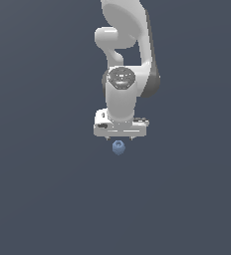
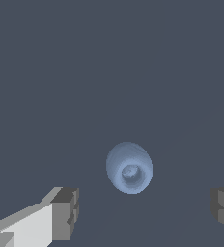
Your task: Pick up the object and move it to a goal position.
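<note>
Pincer [image 2: 145, 212] is seen spread wide, empty, in both views — object [image 2: 129, 167] lies apart, ungripped, dimple visible.

Plain dark slate-grey ground [image 1: 38, 199]

The white arm [image 1: 123, 55] comes down from the top of the exterior view, its wrist pointing straight down and ending in the broad, flat gripper [image 1: 120, 138] body held level. In the wrist view the two dark-padded fingers [image 2: 65, 212] stand wide apart at opposite sides, with a clear gap between them and nothing gripped. Only one finger shows its pale link behind the pad; the other finger is cut off by the picture's edge, so only its pad is visible.
</note>
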`<control>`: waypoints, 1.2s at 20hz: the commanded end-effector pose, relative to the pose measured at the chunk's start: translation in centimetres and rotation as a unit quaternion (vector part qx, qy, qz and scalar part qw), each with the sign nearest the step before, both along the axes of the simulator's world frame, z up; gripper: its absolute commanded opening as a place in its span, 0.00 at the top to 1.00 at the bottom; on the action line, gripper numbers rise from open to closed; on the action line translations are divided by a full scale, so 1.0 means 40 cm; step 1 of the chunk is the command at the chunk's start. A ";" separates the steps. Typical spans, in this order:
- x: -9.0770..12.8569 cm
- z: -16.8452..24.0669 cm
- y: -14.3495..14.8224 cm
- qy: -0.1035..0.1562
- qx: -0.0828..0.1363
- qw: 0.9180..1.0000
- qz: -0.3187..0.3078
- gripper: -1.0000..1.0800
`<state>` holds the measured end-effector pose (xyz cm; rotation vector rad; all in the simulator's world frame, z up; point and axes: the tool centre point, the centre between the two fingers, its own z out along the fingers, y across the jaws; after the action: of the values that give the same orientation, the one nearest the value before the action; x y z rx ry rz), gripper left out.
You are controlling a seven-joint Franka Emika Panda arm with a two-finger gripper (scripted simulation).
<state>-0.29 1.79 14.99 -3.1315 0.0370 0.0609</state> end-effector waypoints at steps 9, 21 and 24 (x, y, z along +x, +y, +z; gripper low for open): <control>-0.014 -0.045 0.000 -0.006 -0.003 0.997 -0.082 0.04; -0.038 -0.110 -0.004 -0.015 -0.008 0.978 -0.206 0.04; -0.042 -0.118 -0.005 -0.017 -0.009 0.975 -0.222 0.04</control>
<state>-1.88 1.62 10.42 -3.0604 0.7067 0.0071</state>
